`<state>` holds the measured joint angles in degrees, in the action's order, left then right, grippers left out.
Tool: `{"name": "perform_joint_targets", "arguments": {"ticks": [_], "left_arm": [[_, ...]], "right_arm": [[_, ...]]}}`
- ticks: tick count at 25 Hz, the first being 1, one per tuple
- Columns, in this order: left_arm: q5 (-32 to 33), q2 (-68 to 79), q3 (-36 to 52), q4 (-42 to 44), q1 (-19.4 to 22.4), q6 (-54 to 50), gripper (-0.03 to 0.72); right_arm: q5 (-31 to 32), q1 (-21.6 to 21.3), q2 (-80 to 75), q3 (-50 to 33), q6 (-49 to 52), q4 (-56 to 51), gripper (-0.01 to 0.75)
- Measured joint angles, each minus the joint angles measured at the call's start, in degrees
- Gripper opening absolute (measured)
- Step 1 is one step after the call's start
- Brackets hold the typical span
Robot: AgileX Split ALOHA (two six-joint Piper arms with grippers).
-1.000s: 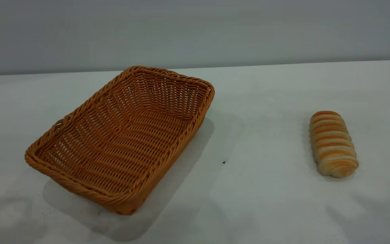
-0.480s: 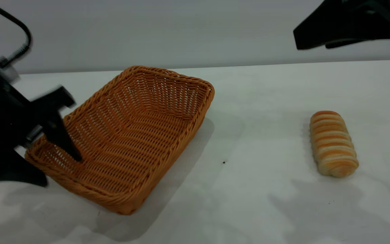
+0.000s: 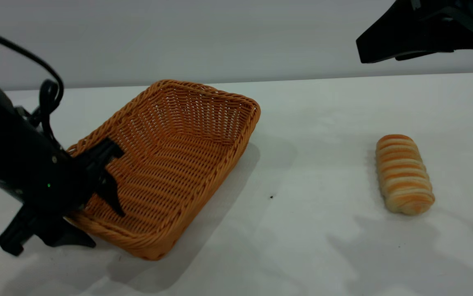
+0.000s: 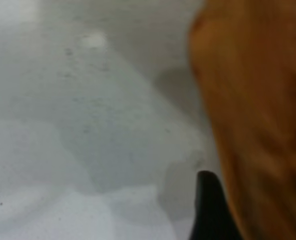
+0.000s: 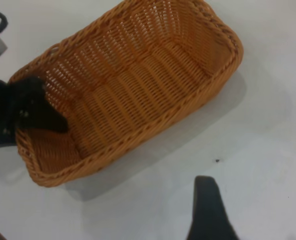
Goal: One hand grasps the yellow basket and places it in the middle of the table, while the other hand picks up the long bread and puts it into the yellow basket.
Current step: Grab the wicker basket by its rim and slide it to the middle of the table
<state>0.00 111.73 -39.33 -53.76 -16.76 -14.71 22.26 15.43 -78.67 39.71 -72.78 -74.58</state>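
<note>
Table [image 3: 323, 255]: you see a wide white top; it carries the basket on your left side and the bread on your right side, well apart from each other.
Yellow basket [image 3: 170, 164]: it lies on the table at the left of the middle, turned at an angle. Inside there is only one finger of the left gripper; no bread is in it.
Left gripper [image 3: 78, 205]: it stands at the near short end of the basket. Its fingers are spread, one finger [image 3: 109, 181] inside over the woven floor and the other outside on the table, with the rim between them. You cannot tell if they press on the rim.
Right gripper [image 3: 362, 49]: it hangs high above the far right part of the table, well above the bread. Its fingers are apart.
Long bread [image 3: 403, 174]: it lies on the bare table at the right, outside the basket, and nothing touches it.
</note>
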Motion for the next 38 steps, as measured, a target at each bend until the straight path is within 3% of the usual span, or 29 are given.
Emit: {"name": "perform_joint_targets", "arguments": {"ticks": [2,5,6,10,13,19,27,31,38], "left_arm": [[0.0,0.9,0.0,-1.9,0.0,0.0,0.39],[-0.5,1.0,0.0,-3.5,0.0,-0.6,0.148],[-1.0,1.0,-0.1,-4.1,0.0,-1.0,0.099],[0.0,0.2,-0.3,-3.4,0.0,0.7,0.102],[1.5,-3.3,-0.4,-0.4,0.5,6.7,0.102],[19.0,-3.6,-10.5,9.9,7.7,23.1,0.102],[37.7,10.4,-35.5,25.6,7.8,25.6,0.102],[40.6,15.9,-42.3,29.9,7.8,24.3,0.102],[40.2,19.5,-44.0,29.6,6.8,24.8,0.102]], "right_arm": [[-0.2,0.0,0.0,0.0,0.0,0.1,0.535],[-0.8,0.0,0.0,0.0,0.0,0.3,0.535],[-1.3,0.0,0.0,0.0,0.0,0.4,0.535],[-2.7,-0.5,-0.1,0.0,2.0,1.4,0.535],[-2.3,-3.8,-1.1,0.1,5.8,5.0,0.535],[-3.6,-10.9,-8.8,1.0,7.6,7.8,0.535],[-10.3,-11.0,-23.7,9.0,5.8,7.8,0.535],[-11.1,-11.1,-32.3,14.1,5.8,7.8,0.535],[-14.7,-11.2,-44.8,18.8,5.8,7.6,0.535]]}}
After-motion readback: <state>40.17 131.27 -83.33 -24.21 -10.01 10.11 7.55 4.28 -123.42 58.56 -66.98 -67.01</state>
